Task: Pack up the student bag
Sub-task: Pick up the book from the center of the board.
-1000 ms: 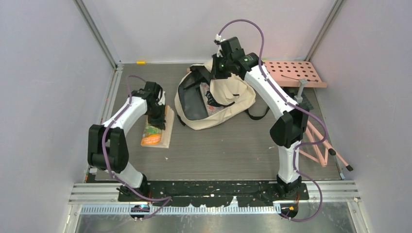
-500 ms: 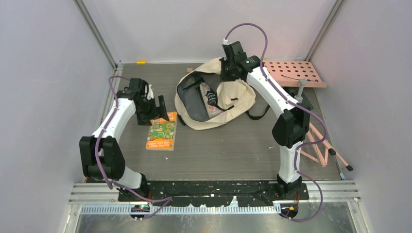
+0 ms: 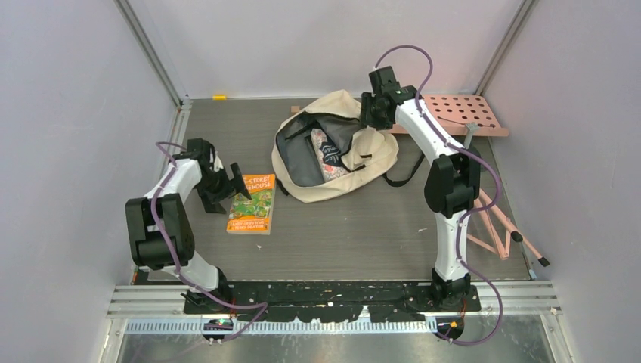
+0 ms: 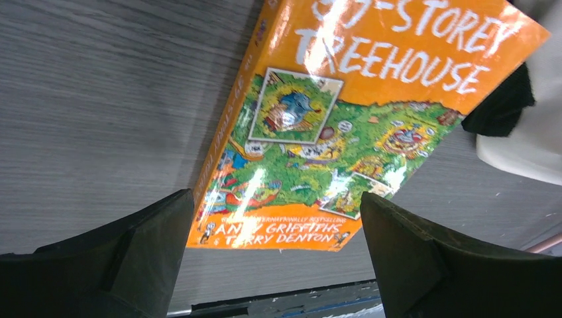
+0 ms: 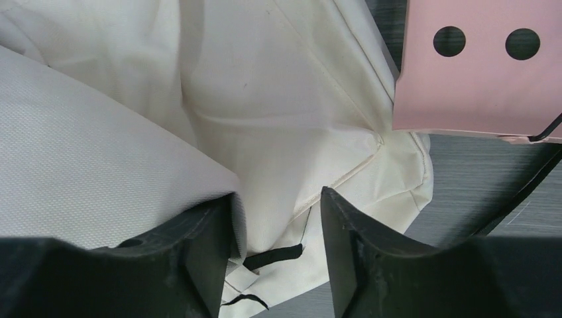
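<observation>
The student bag [image 3: 336, 147], cream with black straps, lies unzipped at the back middle of the table, and a light-covered book [image 3: 326, 151] shows inside its opening. An orange treehouse book [image 3: 252, 204] lies flat on the table left of the bag. My left gripper [image 3: 227, 184] hovers open just left of that book, which fills the left wrist view [image 4: 344, 119] beyond the spread fingers [image 4: 132, 258]. My right gripper [image 3: 372, 113] is open over the bag's back right edge. Cream fabric [image 5: 265, 99] brushes its left finger [image 5: 192, 258], with nothing pinched.
A pink perforated board [image 3: 453, 112] lies at the back right, its corner close to my right gripper [image 5: 477, 66]. Pink rods [image 3: 499, 227] lie by the right wall. A small yellow piece [image 3: 219, 97] sits at the back edge.
My left gripper opened, left the orange book flat on the table and drew back to the left. My right gripper opened, let the bag flap fall and moved right.
</observation>
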Available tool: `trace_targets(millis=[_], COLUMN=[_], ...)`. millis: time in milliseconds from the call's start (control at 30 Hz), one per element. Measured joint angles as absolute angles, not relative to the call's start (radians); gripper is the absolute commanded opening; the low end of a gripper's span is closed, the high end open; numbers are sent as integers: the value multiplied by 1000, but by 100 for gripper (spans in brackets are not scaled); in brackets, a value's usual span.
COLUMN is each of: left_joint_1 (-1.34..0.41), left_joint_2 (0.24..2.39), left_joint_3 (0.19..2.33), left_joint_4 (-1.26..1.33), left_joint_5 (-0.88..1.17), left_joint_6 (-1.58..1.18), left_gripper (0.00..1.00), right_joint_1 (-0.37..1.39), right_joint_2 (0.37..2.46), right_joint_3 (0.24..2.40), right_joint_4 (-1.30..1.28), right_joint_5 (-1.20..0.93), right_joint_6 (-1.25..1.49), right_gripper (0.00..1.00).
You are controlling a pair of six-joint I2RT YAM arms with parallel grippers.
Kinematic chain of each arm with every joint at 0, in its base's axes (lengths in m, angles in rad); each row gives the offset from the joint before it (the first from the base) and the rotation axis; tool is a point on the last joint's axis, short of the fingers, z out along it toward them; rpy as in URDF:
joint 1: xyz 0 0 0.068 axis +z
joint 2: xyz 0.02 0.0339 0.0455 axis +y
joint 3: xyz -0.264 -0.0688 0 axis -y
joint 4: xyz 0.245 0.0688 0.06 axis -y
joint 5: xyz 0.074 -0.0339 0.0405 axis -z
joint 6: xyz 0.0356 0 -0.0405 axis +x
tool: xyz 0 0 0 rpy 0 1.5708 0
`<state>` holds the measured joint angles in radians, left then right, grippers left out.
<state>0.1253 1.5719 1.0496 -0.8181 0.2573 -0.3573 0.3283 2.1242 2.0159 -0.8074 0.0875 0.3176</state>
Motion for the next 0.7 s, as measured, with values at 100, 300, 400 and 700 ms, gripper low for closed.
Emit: trace_targets(millis=[100, 300, 400, 700], left_joint_1=[135, 138, 138, 132], left_joint_2=[1603, 1630, 1639, 1693], left_joint_3=[1022, 957, 958, 975], left_joint_4=[-782, -703, -698, -701], left_joint_5=[281, 300, 303, 374], left_joint_6=[-373, -416, -428, -442], left_gripper=[100, 96, 79, 24], right_joint_1=[327, 329, 328, 349], right_joint_2=[2118, 2108, 2088, 1948], right_joint_3=[2016, 2014, 2009, 1974], right_joint_4=[-808, -809, -811, -817], right_joint_5=[84, 62, 49, 68], right_joint_6=[316, 319, 329, 371], right_gripper=[65, 76, 86, 90])
